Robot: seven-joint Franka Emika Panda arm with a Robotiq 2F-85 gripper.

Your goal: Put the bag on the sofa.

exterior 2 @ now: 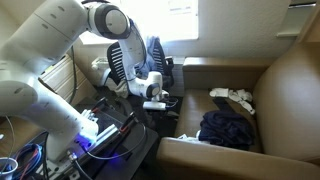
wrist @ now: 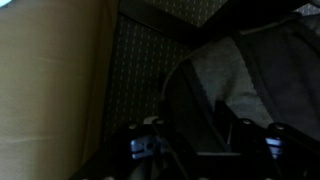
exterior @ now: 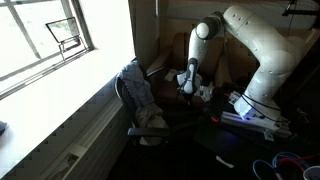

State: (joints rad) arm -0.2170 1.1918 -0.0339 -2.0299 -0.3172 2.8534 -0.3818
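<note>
In an exterior view the crumpled navy garment (exterior 2: pixel 228 128) lies slumped on the seat of the brown sofa (exterior 2: pixel 290 85), filling most of the seat's width. My gripper (exterior 2: pixel 155 97) is well away from it, low beside the swivel chair (exterior 2: pixel 152 55), and nothing shows between its fingers. In another exterior view the gripper (exterior: pixel 190 85) hangs just beside the chair with the grey-blue garment (exterior: pixel 138 92); the navy garment is hidden there. The wrist view is very dark: it shows black mesh (wrist: pixel 140 70) and grey cloth (wrist: pixel 245 70) close below. The fingers are lost in shadow.
A pale crumpled item (exterior 2: pixel 232 97) lies on the sofa seat behind the navy garment. A lit box with a blue light (exterior 2: pixel 95 130) (exterior: pixel 250 110) and cables (exterior: pixel 285 165) sit at the arm's base. A window and sill (exterior: pixel 60 90) run along one side.
</note>
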